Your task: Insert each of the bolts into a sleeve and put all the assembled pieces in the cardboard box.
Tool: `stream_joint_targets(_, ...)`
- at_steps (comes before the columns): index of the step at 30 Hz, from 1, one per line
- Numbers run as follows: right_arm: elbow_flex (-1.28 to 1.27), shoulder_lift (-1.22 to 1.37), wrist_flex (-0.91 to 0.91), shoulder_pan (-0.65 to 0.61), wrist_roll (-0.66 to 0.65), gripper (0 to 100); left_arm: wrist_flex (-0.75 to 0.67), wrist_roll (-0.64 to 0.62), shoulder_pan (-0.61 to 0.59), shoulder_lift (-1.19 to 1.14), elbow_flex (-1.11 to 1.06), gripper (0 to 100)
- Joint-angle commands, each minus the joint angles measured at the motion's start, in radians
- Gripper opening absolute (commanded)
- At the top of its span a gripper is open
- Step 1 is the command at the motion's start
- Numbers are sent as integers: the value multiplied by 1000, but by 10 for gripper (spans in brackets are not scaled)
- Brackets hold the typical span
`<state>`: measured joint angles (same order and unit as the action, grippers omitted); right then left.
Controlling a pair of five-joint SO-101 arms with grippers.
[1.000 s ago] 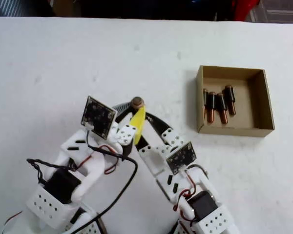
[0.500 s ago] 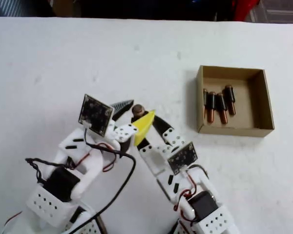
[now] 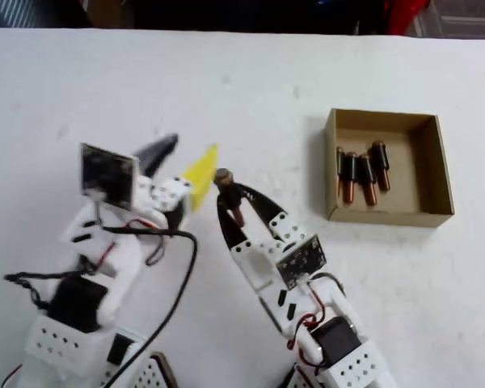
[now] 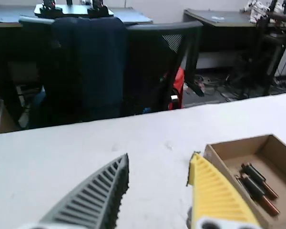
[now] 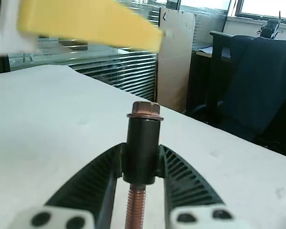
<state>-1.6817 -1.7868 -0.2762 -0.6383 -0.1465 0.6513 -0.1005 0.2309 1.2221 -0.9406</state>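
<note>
Copper bolt (image 5: 144, 109) and black sleeve (image 5: 142, 152) are one piece now, and my right jaws are clamped on the sleeve. The bolt head sits on top of the sleeve and the thread pokes out under it, between the jaws. The piece is up off the white table (image 3: 250, 89), near the middle, and the cardboard box (image 3: 388, 217) is well apart from it on my right side. Four done pieces (image 3: 360, 176) lie side by side in the box. My left jaws are wide apart with nothing in them, and the yellow one is just beside the bolt head. I think the step now is to carry this piece to the box. The jaws hold only the sleeve, so I would keep the bolt head up; if I tip it over, the bolt could slide out. I would pull the left arm (image 3: 105, 250) back first so it does not bump the piece. Then I would lift high to get over the box wall, stop over the bare part of the box floor next to the four, go down low, and only then let go, so the piece does not bounce or knock the others.
</note>
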Motion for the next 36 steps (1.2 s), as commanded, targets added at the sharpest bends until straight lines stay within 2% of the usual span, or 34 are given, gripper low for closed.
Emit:
stream_joint_targets(1, -8, -15, -1, 12, -15, 17, -14, -2, -93, 13, 80, 173)
stream_joint_targets(5, -8, -15, 4, 71, -15, 17, -12, 123, -188, 13, 66, 11)
stream_joint_targets(8, -8, -15, 5, 102, -15, 17, 31, 144, -236, 13, 55, 53)
stream_joint_targets(17, -8, -15, 1, 104, -15, 17, 137, 144, -274, 24, 51, 23)
stream_joint_targets(21, -8, -15, 1, 104, -15, 17, 150, 144, -320, 163, 21, 23)
stream_joint_targets(26, -8, -15, 1, 104, -15, 17, 152, 180, -328, 417, -124, 23)
stream_joint_targets(36, -8, -15, -21, 105, -15, 17, 221, 207, -329, 610, -276, 22)
